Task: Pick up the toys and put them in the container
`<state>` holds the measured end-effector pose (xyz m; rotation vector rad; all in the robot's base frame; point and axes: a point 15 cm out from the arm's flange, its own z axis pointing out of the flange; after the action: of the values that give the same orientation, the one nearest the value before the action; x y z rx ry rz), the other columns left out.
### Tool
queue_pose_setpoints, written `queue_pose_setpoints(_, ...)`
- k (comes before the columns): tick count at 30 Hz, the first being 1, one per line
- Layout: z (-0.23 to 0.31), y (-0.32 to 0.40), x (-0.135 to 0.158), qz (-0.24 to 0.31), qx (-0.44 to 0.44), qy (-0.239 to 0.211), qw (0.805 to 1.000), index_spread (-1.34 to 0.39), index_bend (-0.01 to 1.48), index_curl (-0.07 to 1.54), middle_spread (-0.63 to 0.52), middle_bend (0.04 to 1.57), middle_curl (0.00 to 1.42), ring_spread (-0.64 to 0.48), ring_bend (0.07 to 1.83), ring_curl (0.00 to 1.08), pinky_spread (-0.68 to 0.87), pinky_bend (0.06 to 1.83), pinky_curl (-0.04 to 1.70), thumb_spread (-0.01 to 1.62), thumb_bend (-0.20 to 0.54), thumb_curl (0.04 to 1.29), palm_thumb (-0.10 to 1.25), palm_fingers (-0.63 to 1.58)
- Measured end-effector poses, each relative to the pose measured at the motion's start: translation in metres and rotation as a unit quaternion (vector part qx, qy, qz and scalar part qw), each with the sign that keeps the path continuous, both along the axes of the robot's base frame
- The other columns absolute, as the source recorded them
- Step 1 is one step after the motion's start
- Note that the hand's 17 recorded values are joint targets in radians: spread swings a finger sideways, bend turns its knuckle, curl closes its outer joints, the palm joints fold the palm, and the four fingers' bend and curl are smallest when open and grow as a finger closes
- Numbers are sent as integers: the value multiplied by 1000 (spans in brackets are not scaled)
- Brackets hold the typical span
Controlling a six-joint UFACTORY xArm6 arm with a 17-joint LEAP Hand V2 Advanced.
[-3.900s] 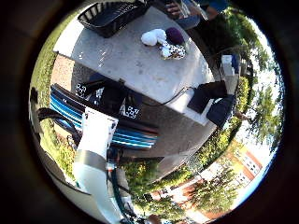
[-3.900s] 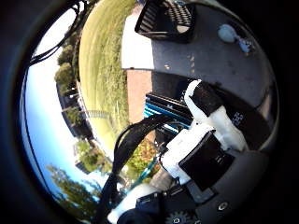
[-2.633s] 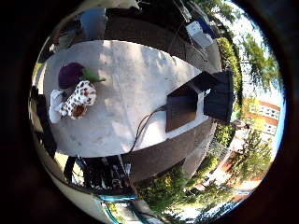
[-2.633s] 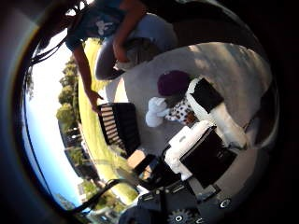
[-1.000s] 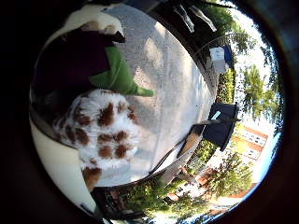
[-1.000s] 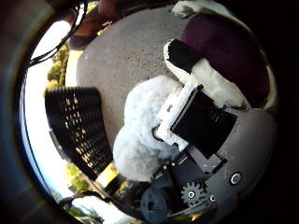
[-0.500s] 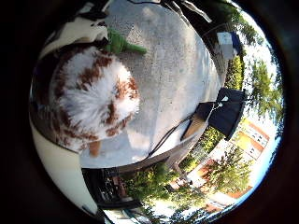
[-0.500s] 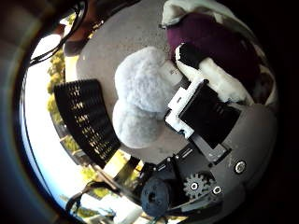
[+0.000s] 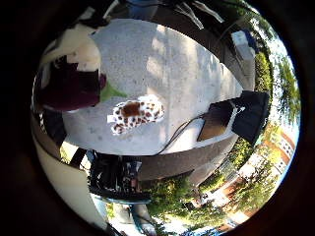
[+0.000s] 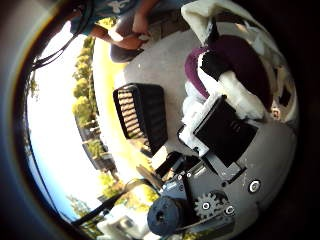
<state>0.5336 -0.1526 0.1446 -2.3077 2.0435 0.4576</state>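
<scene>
I have the hand (image 10: pixel 235 130) curled round the purple toy (image 10: pixel 240 60), lifted clear since a second ago: the spotted toy (image 9: pixel 135 113), which then filled the palm view, now lies small on the concrete table (image 9: pixel 172 64). Black basket (image 10: pixel 142 117) sits at about 9 o'clock of the hand, well apart. I judge: carry next

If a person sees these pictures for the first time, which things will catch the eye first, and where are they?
The purple toy fills much of the thumb side view, close to the palm, with the hand's fingers curled round it. A spotted toy lies alone on the grey table. The black container stands on the same table, apart from the hand.
</scene>
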Motion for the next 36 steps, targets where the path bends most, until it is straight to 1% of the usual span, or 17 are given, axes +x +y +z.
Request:
queue_pose_setpoints(4,59,34,-22,29,24,-9,999,-959,590,1213,-165,1407,995,-117,1589,821,127,1700,779,1115,-12,762,1054,766)
queue_pose_setpoints(6,87,56,-33,43,35,-21,998,-967,572,1257,-164,1415,995,-117,1597,819,124,1705,783,1120,-12,771,1046,759)
queue_pose_setpoints(8,115,85,-48,65,42,-36,996,-973,557,1297,-162,1421,993,-117,1603,817,123,1708,786,1126,-12,780,1038,755)
queue_pose_setpoints(10,137,124,-63,98,46,-49,993,-977,546,1325,-161,1424,992,-116,1607,815,122,1709,788,1130,-12,786,1035,753)
queue_pose_setpoints(13,155,182,-84,153,53,-59,985,-980,526,1376,-159,1429,989,-116,1610,812,120,1712,792,1132,-14,798,1026,749)
queue_pose_setpoints(17,159,265,-114,219,72,-54,972,-980,510,1421,-157,1431,986,-116,1613,808,119,1711,794,1134,-12,809,1020,750)
queue_pose_setpoints(20,153,318,-134,253,78,-39,964,-977,495,1462,-156,1432,983,-116,1614,804,118,1710,796,1135,-12,821,1013,752)
queue_pose_setpoints(22,142,346,-141,264,75,-29,961,-975,489,1480,-155,1433,982,-116,1613,804,118,1708,798,1136,-15,823,1004,749)
queue_pose_setpoints(24,126,374,-138,269,69,-33,960,-971,483,1503,-155,1429,982,-116,1616,803,118,1708,801,1137,-30,819,959,746)
queue_pose_setpoints(26,102,394,-129,267,62,-37,961,-967,476,1520,-156,1430,983,-117,1616,805,118,1709,804,1136,-33,812,923,735)
queue_pose_setpoints(29,53,416,-131,269,49,-6,962,-956,493,1532,-154,1395,973,-106,1601,797,123,1670,809,1133,-34,780,872,696)
queue_pose_setpoints(31,24,417,-133,264,43,19,963,-949,504,1524,-153,1369,963,-92,1593,783,129,1633,806,1133,-26,764,875,696)
queue_pose_setpoints(32,14,417,-133,263,41,28,964,-933,458,1498,-135,1307,930,-44,1550,749,157,1570,791,1128,-33,740,859,637)
queue_pose_setpoints(33,7,417,-133,261,39,34,964,-928,450,1485,-130,1283,917,-27,1520,735,168,1554,785,1127,-33,733,854,620)
queue_pose_setpoints(34,-1,416,-134,261,37,42,964,-914,428,1449,-116,1196,879,5,1462,713,186,1502,774,1123,-35,720,845,512)
queue_pose_setpoints(35,-7,414,-134,260,36,48,964,-906,413,1435,-110,1146,861,16,1455,713,194,1486,777,1121,-36,713,839,462)
queue_pose_setpoints(36,-11,412,-132,258,35,52,964,-875,309,1383,-97,985,808,48,1396,694,220,1433,768,1119,-34,700,833,144)
